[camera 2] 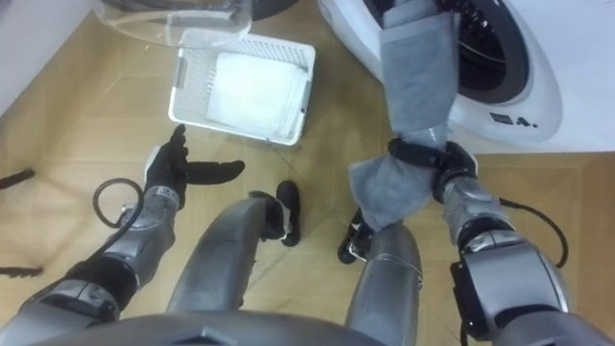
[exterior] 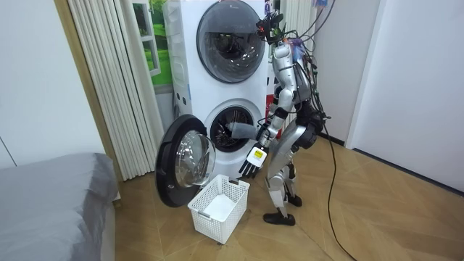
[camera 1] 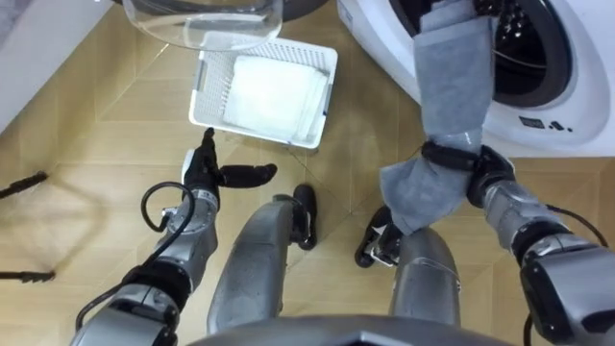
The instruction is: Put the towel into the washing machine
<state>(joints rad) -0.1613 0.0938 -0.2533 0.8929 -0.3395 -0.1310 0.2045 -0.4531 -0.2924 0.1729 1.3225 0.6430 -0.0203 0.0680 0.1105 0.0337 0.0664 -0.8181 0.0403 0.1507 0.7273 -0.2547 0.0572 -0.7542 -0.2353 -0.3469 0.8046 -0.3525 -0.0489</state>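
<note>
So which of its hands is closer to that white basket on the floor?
The left. Its left hand hovers open just this side of the basket; the right hand is off to the side at the open washing machine, gripping the grey towel.

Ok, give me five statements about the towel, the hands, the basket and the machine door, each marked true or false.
1. The right hand is shut on the grey towel. True.
2. The towel lies in the white basket. False: it runs from the right hand up to the open drum of the washing machine.
3. The left hand holds a second towel. False: it is open, holds nothing and hangs over the floor beside the basket.
4. The lower machine's door stands open. True.
5. The basket sits on top of the machine. False: it stands on the floor.
</note>
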